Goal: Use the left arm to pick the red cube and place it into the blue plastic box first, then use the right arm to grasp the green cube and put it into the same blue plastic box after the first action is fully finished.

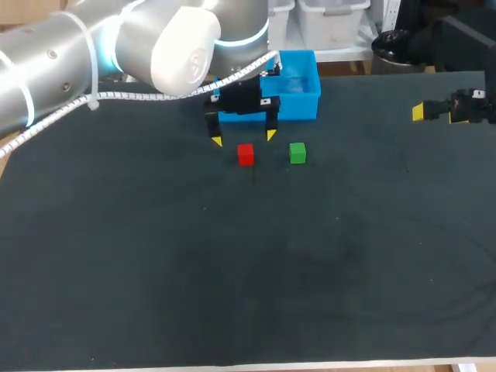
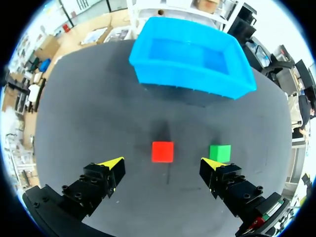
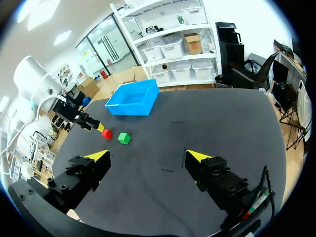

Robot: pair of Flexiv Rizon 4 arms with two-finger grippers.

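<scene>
Left tool (image 2: pixel 163 161), red cube (image 2: pixel 162 151) just ahead

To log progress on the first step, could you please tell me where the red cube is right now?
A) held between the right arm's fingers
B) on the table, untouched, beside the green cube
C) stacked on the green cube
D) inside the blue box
B: the red cube sits on the table beside the green cube, apart from it and outside the blue box, and the open left gripper has neither finger on it.
</scene>
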